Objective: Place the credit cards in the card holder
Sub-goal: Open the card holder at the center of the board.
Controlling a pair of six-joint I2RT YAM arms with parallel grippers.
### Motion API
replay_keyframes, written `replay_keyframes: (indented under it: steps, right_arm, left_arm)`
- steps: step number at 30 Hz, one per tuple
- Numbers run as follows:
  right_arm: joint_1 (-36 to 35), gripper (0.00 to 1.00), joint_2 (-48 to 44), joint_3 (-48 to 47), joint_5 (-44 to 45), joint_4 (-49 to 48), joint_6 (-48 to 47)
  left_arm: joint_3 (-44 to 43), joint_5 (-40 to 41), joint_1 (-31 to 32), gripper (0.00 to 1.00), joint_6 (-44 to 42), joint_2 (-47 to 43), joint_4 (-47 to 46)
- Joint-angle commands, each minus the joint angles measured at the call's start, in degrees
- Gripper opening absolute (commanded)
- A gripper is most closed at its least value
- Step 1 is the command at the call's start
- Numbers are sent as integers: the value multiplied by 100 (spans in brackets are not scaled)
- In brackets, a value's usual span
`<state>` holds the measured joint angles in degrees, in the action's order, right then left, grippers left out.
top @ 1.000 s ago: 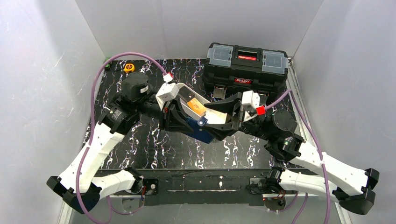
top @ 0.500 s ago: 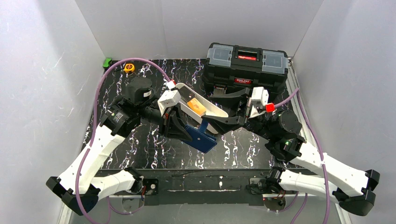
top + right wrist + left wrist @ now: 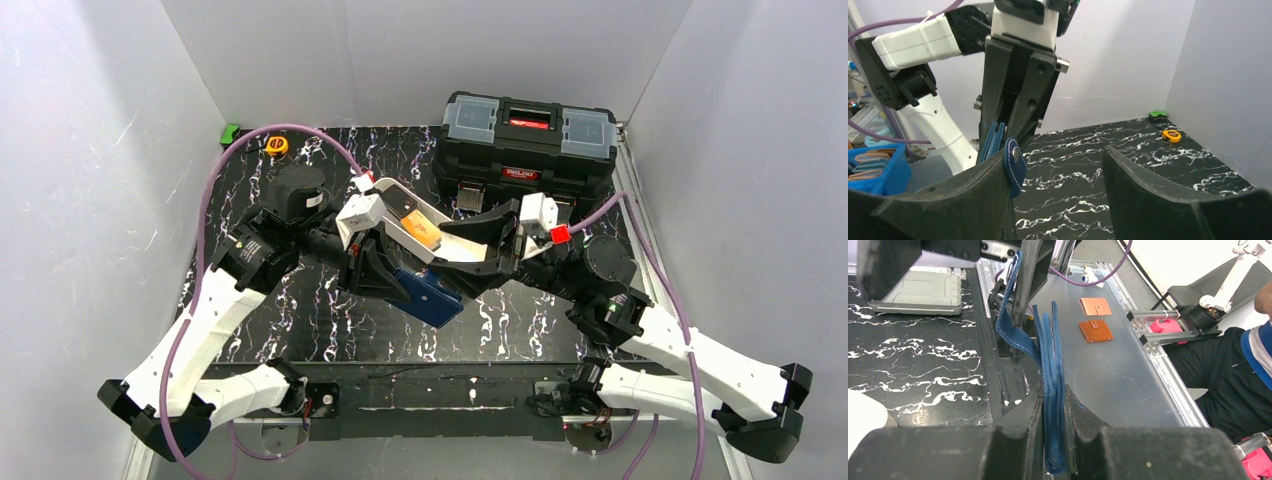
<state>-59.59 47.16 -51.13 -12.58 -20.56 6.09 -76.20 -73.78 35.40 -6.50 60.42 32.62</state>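
The card holder (image 3: 432,299), a navy-blue wallet, is held off the table, clamped between my left gripper's (image 3: 398,283) fingers. In the left wrist view the wallet (image 3: 1053,365) stands on edge in the shut left gripper (image 3: 1053,396), one flap spread to the left. My right gripper (image 3: 463,283) is open just right of the wallet. In the right wrist view the wallet's snap tab (image 3: 1014,167) rests against the left finger of the right gripper (image 3: 1055,152). An orange-yellow credit card (image 3: 422,231) lies in the white tray (image 3: 465,243). Dark cards do not show clearly.
A big black toolbox (image 3: 527,140) stands at the back right, right behind the tray. A yellow tape measure (image 3: 277,145) and a green block (image 3: 230,133) sit at the back left corner. White walls close in three sides.
My right gripper drew back up and to the right, then came back against the wallet. My left gripper moved the wallet slightly lower and nearer, still clamped.
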Motion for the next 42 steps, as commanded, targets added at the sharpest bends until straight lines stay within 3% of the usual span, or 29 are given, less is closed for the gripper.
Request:
replay_keyframes:
  steps: [1, 5, 11, 14, 16, 20, 22, 28, 35, 42]
  right_arm:
    - [18, 69, 125, -185, -301, 71, 119]
    - [20, 63, 187, -294, -435, 146, 155]
    - [18, 38, 216, -369, -652, 226, 355]
    - [18, 15, 171, -342, -701, 166, 351]
    - [18, 1, 128, -395, -638, 236, 285]
    - [17, 1, 60, -677, -464, 793, -2]
    - [18, 1, 75, -843, -379, 1178, -170]
    - [18, 1, 173, -1030, -293, 1768, -240]
    - [18, 1, 310, -995, -431, 1768, -44]
    - [18, 1, 496, -991, -510, 1673, 174]
  left_arm:
    - [-325, -112, 29, 0, -378, -96, 392]
    - [-401, -87, 29, 0, -536, -72, 545]
    - [-314, -62, 28, 0, -690, -124, 550]
    - [-271, 19, 29, 0, -816, -134, 581]
    - [-233, 222, 22, 35, -949, -157, 674]
    - [-133, 668, 29, 79, -1402, -284, 877]
    - [-83, 810, 29, 89, -1428, -342, 881]
    - [354, 1299, 27, 93, -1130, -593, 456]
    - [1488, 2851, 29, 93, -615, -1295, -770]
    - [1704, 1594, 28, 93, -840, -1448, -555]
